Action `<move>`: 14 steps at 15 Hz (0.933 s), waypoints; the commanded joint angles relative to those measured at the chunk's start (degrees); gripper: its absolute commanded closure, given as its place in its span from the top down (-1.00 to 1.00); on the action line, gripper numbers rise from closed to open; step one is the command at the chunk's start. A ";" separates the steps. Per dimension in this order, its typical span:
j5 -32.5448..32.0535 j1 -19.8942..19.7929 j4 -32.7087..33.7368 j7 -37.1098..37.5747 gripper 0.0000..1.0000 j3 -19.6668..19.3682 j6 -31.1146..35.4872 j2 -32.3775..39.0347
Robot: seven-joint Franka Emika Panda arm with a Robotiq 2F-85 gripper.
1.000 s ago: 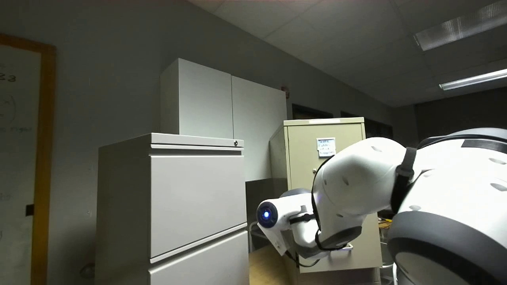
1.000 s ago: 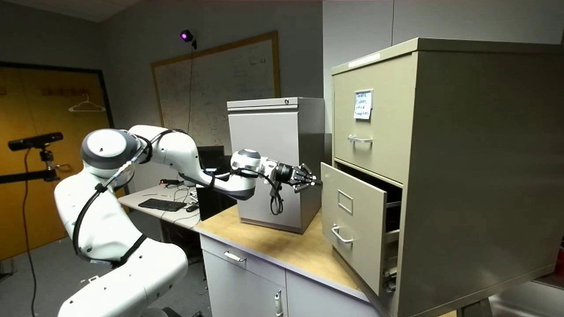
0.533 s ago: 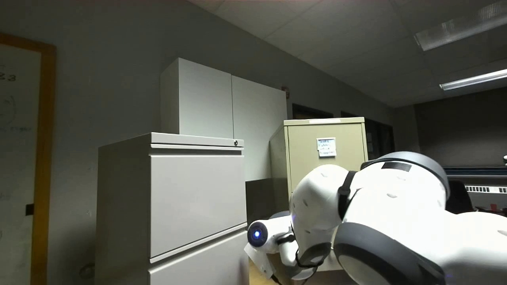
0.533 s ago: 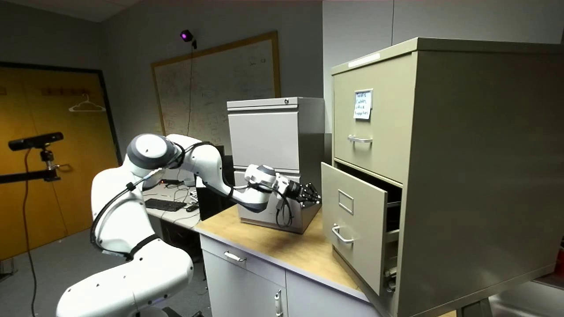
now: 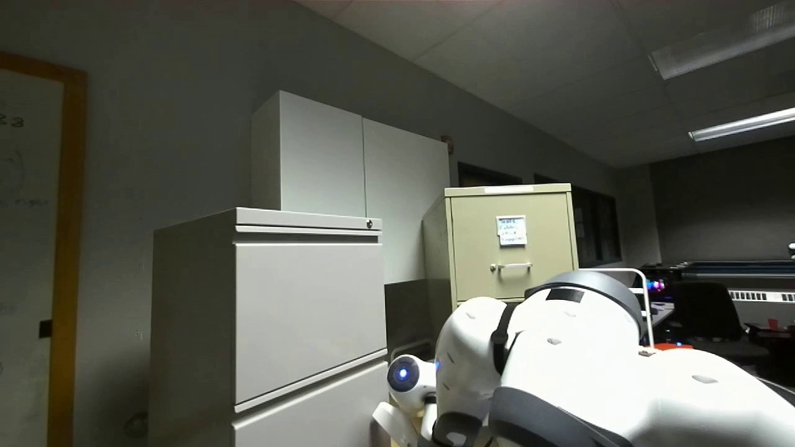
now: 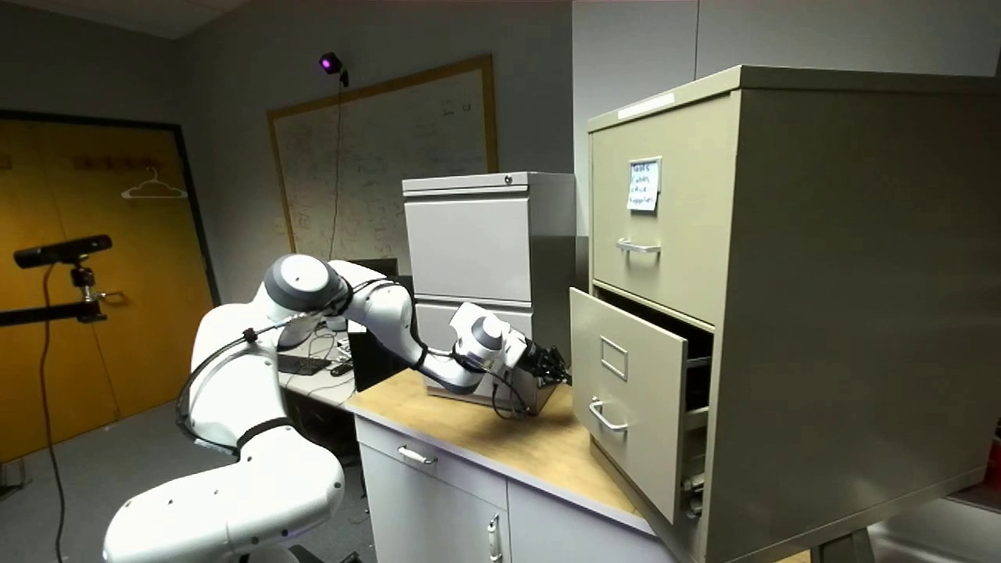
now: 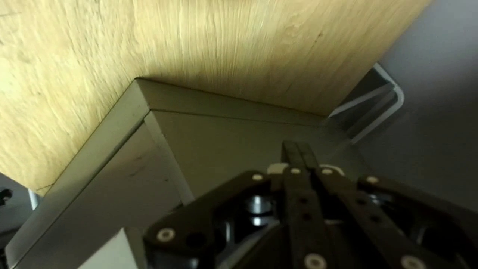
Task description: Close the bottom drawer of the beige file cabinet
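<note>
The fingers (image 7: 290,155), pressed together, empty, just beside the pulled-out bottom drawer (image 6: 640,399), may slide past if driven straight ahead.

The counter (image 6: 477,434) shows grained wood. By its front edge, the beige file cabinet (image 6: 794,305) shows smooth satin metal.

In a dim exterior view, a ceiling light (image 5: 742,124) glows at upper right and the white arm (image 5: 590,366) glares. The beige file cabinet (image 6: 790,313) has a shadowed side. In the wrist view, the surface (image 7: 194,41) is brightest at left; the jaws look dark, slightly blurred.
</note>
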 commanded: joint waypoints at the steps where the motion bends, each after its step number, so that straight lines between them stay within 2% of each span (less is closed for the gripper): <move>1: 7.95 7.92 -6.98 -14.81 -1.00 -5.08 4.42 6.66; 3: 10.97 14.46 -10.46 -22.22 -1.00 -10.25 5.52 8.63; 6: 14.67 26.08 -15.20 -29.76 -1.00 -21.42 4.20 7.66; 9: 18.05 34.45 -19.84 -34.94 -1.00 -30.20 2.85 7.63; 14: 20.60 41.91 -26.73 -38.22 -1.00 -40.56 0.08 5.79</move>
